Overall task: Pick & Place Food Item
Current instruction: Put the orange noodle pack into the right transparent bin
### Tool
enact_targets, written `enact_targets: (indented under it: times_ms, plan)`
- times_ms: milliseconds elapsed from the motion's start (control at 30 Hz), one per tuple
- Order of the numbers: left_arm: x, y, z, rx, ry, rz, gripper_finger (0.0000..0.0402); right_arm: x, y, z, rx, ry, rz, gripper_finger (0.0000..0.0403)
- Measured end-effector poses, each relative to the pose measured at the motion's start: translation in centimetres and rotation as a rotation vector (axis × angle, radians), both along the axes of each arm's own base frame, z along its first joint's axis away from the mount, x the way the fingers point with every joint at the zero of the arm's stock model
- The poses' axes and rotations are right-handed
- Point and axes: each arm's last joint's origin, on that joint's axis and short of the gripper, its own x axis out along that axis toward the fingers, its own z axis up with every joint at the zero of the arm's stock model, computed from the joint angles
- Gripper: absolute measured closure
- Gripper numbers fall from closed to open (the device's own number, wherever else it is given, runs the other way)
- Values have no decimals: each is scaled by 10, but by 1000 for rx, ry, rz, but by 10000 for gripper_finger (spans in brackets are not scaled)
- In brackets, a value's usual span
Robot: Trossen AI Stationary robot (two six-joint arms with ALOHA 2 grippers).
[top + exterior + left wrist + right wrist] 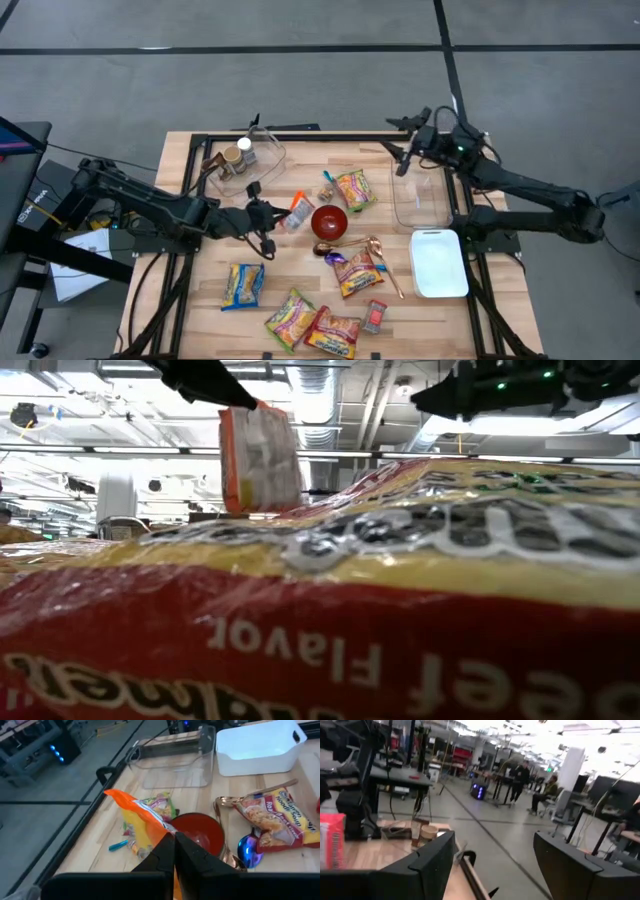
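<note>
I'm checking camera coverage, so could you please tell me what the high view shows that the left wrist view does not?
Only the high view shows the right gripper, open above the table's far edge, and the noodle packets along the near edge. Both views show the left gripper's fingers pinching the orange packet. Both show the red bowl, the white bin and the clear container.
</note>
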Motion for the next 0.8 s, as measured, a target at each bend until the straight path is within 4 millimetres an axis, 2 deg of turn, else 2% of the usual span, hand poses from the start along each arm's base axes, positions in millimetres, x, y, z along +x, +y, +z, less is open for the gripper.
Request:
enact_targets:
  times_ms: [167, 367, 567, 800]
  plan:
    - [-3, -9, 2, 74, 0, -4, 401, 26, -7, -4, 42, 41, 120, 138]
    - [-13, -31, 8, 226, -45, 55, 401, 58, -6, -10, 82, 90, 238, 138]
    - [-22, -48, 12, 289, -74, 60, 401, 90, 6, -13, 84, 130, 389, 138]
    - [-22, -54, -1, 303, -88, 63, 401, 122, 29, -15, 42, 160, 525, 138]
